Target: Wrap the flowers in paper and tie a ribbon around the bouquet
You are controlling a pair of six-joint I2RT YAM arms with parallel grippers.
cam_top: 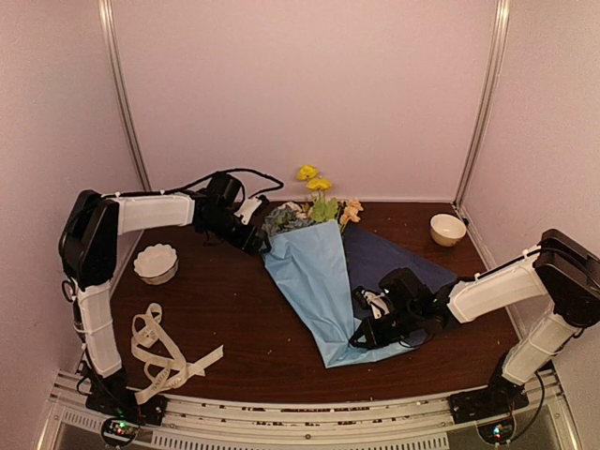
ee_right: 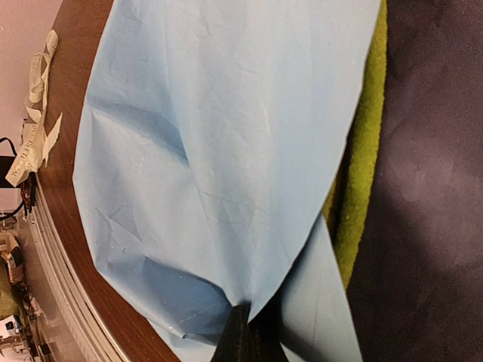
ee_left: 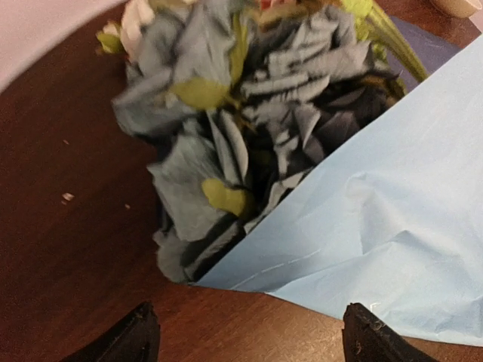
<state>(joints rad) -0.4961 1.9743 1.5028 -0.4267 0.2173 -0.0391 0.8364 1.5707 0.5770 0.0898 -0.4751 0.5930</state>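
Left wrist: left jaws wide, clear of flowers; right wrist: right jaws pinch paper at frame bottom; unheld top fold may unroll.

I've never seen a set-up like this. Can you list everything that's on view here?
flowers: one bunch, yellow, peach, white and dusty-blue with green leaves; back middle, blooms sticking out of the paper's wide end.
paper: one sheet, light blue folded over the flowers, navy face showing to its right; middle of the table.
ribbon: one, cream-white, loosely looped; front left.
scalloped bowl: one, white; left side.
plain bowl: one, cream; back right.
table: one, dark brown wood.
left gripper: one, black, open; beside the blooms.
right gripper: one, black, shut on the paper near its narrow end.
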